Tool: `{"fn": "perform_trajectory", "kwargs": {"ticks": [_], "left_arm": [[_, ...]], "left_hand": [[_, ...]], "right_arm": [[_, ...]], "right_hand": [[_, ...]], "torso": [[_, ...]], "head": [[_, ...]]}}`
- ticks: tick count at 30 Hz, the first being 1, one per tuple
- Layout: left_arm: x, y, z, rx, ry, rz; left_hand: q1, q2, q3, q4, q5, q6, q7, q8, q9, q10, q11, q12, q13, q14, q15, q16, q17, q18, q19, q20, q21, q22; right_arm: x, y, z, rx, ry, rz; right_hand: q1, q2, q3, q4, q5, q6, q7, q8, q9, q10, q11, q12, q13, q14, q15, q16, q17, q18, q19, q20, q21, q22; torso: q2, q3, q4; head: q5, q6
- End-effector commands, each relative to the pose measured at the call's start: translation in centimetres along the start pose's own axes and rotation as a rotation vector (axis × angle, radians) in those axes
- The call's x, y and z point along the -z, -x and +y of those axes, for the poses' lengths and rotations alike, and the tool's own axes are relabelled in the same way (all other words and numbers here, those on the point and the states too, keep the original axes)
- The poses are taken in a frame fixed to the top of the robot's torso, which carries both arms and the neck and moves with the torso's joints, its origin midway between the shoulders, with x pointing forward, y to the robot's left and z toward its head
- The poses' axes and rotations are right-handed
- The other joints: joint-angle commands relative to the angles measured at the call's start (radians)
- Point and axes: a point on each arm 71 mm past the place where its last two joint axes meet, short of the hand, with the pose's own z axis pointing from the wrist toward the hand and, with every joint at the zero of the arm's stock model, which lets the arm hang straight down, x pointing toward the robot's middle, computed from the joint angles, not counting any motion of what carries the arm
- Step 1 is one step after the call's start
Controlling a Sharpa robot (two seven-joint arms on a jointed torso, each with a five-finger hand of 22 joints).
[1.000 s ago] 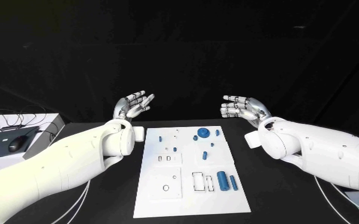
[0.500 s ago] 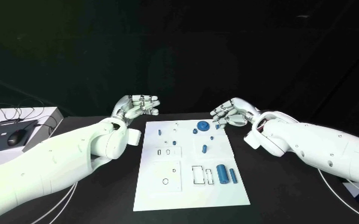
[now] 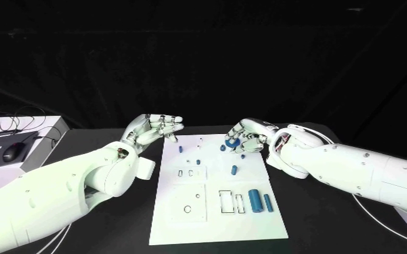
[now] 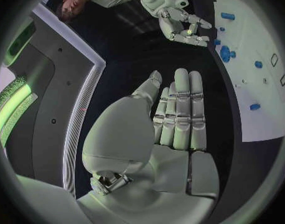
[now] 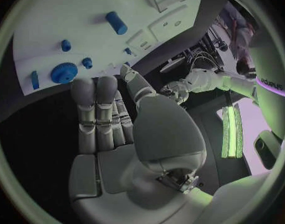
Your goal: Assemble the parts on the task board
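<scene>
The black worktop [image 3: 335, 230] carries the white board [image 3: 212, 219], lying between the left hand [image 3: 155, 127] and the right hand [image 3: 249, 137], nearer the right.

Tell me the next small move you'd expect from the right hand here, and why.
Probably a short descent onto the blue gear to pinch it. The right hand hovers at the far end of the task board just beside the gear, holding nothing, fingers apart. The left hand waits off the board's left edge, also holding nothing.
</scene>
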Motion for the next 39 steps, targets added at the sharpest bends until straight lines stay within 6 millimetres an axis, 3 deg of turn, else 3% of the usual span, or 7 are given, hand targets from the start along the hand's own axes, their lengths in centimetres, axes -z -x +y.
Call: {"fn": "perform_trajectory", "kwargs": {"ticks": [1, 5, 9, 16, 23, 28, 39], "left_arm": [[0.1, -0.5, -0.4, -0.006, -0.009, 0.034], [0.2, -0.6, -0.5, -0.007, -0.008, 0.036], [0.2, -0.8, -0.6, -0.014, -0.006, 0.049], [0.4, -1.1, -0.3, -0.013, 0.002, 0.06], [0.6, -1.1, -0.2, -0.013, 0.006, 0.06], [0.7, -1.1, -0.1, -0.012, 0.01, 0.062], [0.8, -1.0, -0.3, -0.011, 0.008, 0.062]], "left_hand": [[-0.012, 0.001, 0.009, -0.001, -0.002, 0.002, 0.0, 0.0, 0.001, 0.0, 0.002, 0.0, 0.001, -0.007, 0.002, 0.005, 0.001, 0.006, -0.011, 0.001, 0.009, 0.002], [-0.022, -0.004, 0.009, 0.001, -0.002, -0.004, 0.001, 0.0, 0.001, -0.009, 0.005, 0.0, 0.001, -0.007, 0.004, 0.004, -0.001, 0.007, -0.014, 0.004, 0.012, 0.0], [-0.026, -0.006, 0.008, 0.004, -0.002, -0.005, 0.0, 0.0, 0.001, -0.011, 0.005, 0.0, 0.001, -0.002, 0.003, 0.02, 0.007, 0.011, -0.008, 0.005, 0.02, -0.001], [-0.034, -0.004, 0.006, 0.012, -0.002, -0.006, 0.001, 0.0, 0.001, -0.014, 0.007, 0.001, 0.001, -0.005, 0.004, 0.025, 0.009, 0.011, -0.009, 0.006, 0.022, -0.005], [-0.034, -0.005, 0.005, 0.017, -0.002, -0.008, 0.001, 0.0, 0.001, -0.018, 0.008, 0.001, 0.001, -0.008, 0.006, 0.024, 0.005, 0.012, -0.01, 0.008, 0.02, -0.011], [-0.033, -0.007, 0.003, 0.022, -0.002, -0.01, 0.002, 0.0, 0.001, -0.02, 0.009, 0.0, 0.001, -0.009, 0.006, 0.022, 0.0, 0.013, -0.01, 0.01, 0.02, -0.019], [-0.032, -0.007, 0.001, 0.027, -0.002, -0.014, 0.004, 0.0, 0.001, -0.026, 0.011, 0.001, 0.001, -0.011, 0.008, 0.016, -0.008, 0.013, -0.011, 0.012, 0.016, -0.028]], "right_arm": [[-0.4, 0.7, 0.6, 0.147, -0.008, -0.108], [-0.7, 0.6, 1.2, 0.21, -0.01, -0.131], [-1.0, 0.4, 2.0, 0.285, -0.011, -0.147], [-1.4, 0.2, 2.7, 0.375, -0.029, -0.16], [-1.6, -0.4, 2.7, 0.413, -0.046, -0.115], [-1.7, -0.6, 2.5, 0.436, -0.062, -0.08], [-1.8, -0.6, 1.9, 0.465, -0.093, -0.064]], "right_hand": [[0.004, -0.001, 0.025, -0.005, 0.01, 0.011, -0.004, 0.003, 0.001, 0.04, -0.009, 0.015, 0.002, -0.026, -0.007, 0.004, 0.033, -0.022, 0.077, -0.009, 0.154, 0.236], [-0.018, -0.007, 0.049, 0.002, 0.023, 0.039, -0.016, 0.006, 0.002, 0.094, -0.028, 0.026, 0.003, 0.043, -0.025, -0.007, 0.006, -0.038, 0.128, -0.022, 0.253, 0.402], [-0.033, -0.011, 0.09, -0.003, 0.062, 0.076, -0.03, 0.0, 0.005, 0.15, -0.043, -0.001, 0.004, 0.063, -0.036, 0.032, 0.01, -0.042, 0.159, -0.034, 0.294, 0.477], [-0.063, -0.032, 0.165, 0.003, 0.061, 0.102, -0.038, -0.003, 0.003, 0.129, -0.036, -0.033, 0.001, 0.051, -0.03, 0.071, -0.019, -0.025, 0.162, -0.027, 0.26, 0.454], [-0.07, -0.055, 0.193, 0.033, 0.06, 0.097, -0.037, -0.003, 0.002, 0.094, -0.026, -0.037, -0.001, 0.048, -0.023, 0.095, -0.053, -0.014, 0.17, -0.017, 0.231, 0.442], [-0.059, -0.072, 0.179, 0.066, 0.059, 0.09, -0.035, -0.002, 0.002, 0.073, -0.02, -0.035, 0.0, 0.041, -0.019, 0.116, -0.081, -0.011, 0.175, -0.013, 0.215, 0.45], [-0.016, -0.086, 0.141, 0.115, 0.054, 0.081, -0.028, -0.002, 0.002, 0.013, -0.007, -0.036, -0.001, 0.032, -0.008, 0.147, -0.129, 0.006, 0.181, -0.003, 0.151, 0.431]], "torso": [[0.019, -0.0028, 0.0113], [0.026, -0.0038, 0.0157], [0.034, -0.0077, 0.0221], [0.045, -0.0121, 0.0285], [0.056, -0.017, 0.0357], [0.064, -0.0211, 0.0407], [0.079, -0.0247, 0.0448]], "head": [[-0.008, 0.006], [-0.009, 0.006], [-0.019, 0.008], [-0.026, 0.009], [-0.035, 0.007], [-0.04, 0.008], [-0.046, 0.01]]}}
